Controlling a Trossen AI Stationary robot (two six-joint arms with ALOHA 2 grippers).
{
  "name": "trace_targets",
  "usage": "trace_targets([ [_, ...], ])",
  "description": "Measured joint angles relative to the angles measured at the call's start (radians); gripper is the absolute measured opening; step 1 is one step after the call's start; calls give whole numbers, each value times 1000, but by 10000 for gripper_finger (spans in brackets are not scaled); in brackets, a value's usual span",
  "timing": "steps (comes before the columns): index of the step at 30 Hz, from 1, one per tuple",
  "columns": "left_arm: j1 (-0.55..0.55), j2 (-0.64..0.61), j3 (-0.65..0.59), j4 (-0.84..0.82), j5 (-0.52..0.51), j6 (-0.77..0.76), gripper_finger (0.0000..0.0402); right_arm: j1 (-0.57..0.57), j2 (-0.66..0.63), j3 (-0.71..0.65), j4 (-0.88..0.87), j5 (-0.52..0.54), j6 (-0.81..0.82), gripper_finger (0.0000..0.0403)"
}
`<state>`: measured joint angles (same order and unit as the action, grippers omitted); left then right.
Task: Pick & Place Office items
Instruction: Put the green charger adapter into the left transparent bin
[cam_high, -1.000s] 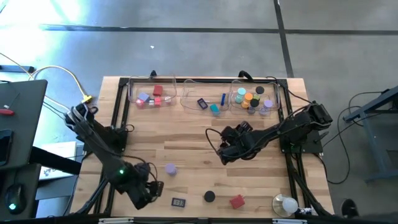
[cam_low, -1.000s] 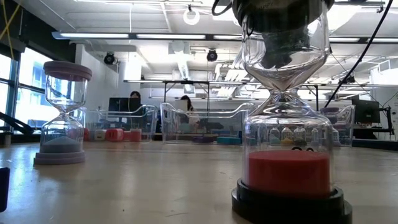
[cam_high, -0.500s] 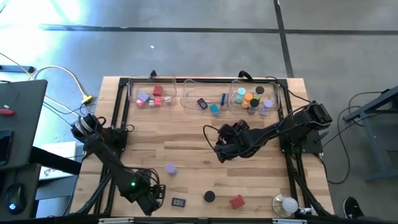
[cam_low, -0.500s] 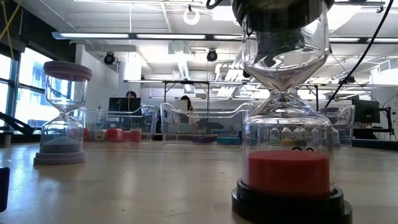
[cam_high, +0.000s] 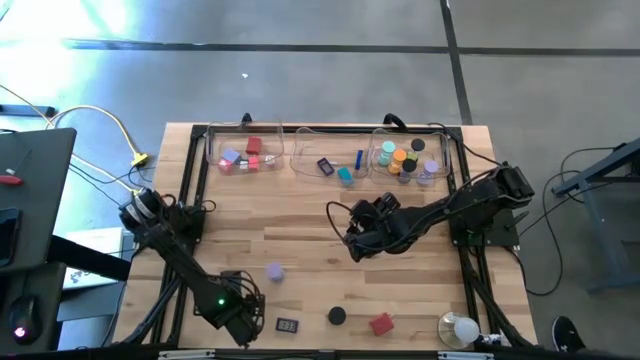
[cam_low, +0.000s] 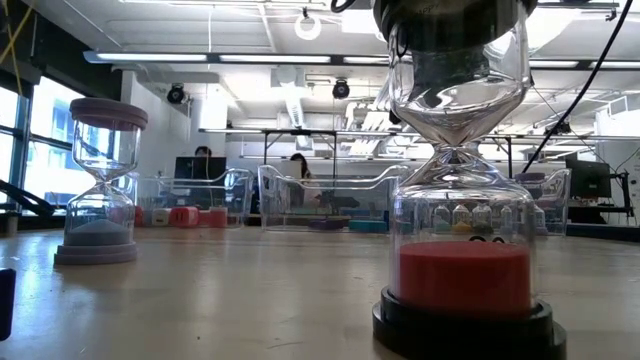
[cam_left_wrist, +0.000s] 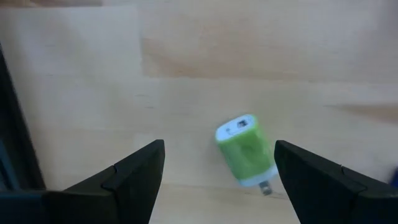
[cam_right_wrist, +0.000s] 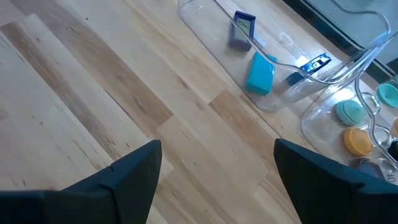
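My left gripper (cam_high: 243, 318) (cam_left_wrist: 219, 147) is open, low over the table's near-left part. A small green and white plug-shaped piece (cam_left_wrist: 246, 150) lies on its side on the wood between its fingers, untouched. My right gripper (cam_high: 353, 240) (cam_right_wrist: 217, 147) is open over bare wood at mid-table. A lavender sand timer (cam_high: 274, 271) (cam_low: 100, 180) and a black-capped timer with red sand (cam_high: 337, 316) (cam_low: 461, 200) stand upright on the table. A small digital display and a red block (cam_high: 381, 324) lie near the near edge.
Three clear trays line the far edge. The left tray (cam_high: 212, 160) holds red, pink and lavender blocks, the middle tray (cam_high: 300, 163) a small digital display, a blue stick and a teal piece, the right tray (cam_high: 445, 160) small sand timers. A white bulb (cam_high: 462, 328) sits at the near-right corner.
My left gripper has moved lower, staying at the near-left. My right gripper has shifted a little toward the table's left. The things on the table have kept their places.
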<state>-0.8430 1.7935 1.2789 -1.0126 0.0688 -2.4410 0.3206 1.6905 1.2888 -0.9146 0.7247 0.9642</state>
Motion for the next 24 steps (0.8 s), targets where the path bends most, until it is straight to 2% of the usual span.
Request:
trace_targets([
  [24, 13, 74, 0, 118, -19, 6, 295, 2, 0, 0, 5, -17, -24, 300],
])
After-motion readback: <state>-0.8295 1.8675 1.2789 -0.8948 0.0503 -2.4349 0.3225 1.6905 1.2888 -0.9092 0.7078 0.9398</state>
